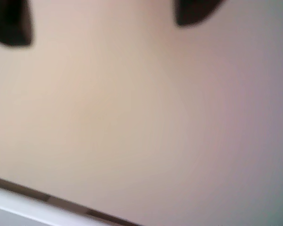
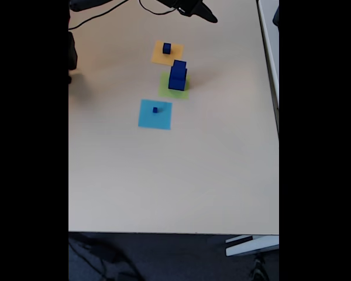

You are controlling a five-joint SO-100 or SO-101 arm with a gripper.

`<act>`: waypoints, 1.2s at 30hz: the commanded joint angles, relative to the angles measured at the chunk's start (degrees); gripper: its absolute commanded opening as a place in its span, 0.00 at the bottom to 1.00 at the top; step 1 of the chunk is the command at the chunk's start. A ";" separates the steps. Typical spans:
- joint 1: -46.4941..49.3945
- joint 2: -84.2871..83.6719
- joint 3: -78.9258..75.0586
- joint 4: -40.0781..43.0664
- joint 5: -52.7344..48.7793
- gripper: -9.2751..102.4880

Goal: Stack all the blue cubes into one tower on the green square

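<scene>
Well apart: claw (image 2: 206, 14), blue cubes (image 2: 177, 76).

A pale beige bench (image 2: 164, 175) under soft, even light; dark floor (image 2: 164, 257) along its six-o'clock edge.

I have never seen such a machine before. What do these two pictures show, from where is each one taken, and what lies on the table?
This is a small robot arm with a two-finger tool. The fixed view looks down on a beige table; the dark tool is at the top edge. The wrist view comes from a camera on the arm: the two blurred dark shapes at the top are the tool's fingers, apart and holding nothing, above bare table.

On the table lie three flat squares. The green square carries two stacked blue cubes. The orange square holds a smaller blue cube, and the light-blue square holds a tiny blue cube.
</scene>
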 commanded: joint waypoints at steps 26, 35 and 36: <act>-11.78 -8.35 16.26 10.11 37.00 0.22; -12.48 -9.05 17.05 10.37 37.44 0.22; -12.57 -9.23 17.05 10.37 37.53 0.22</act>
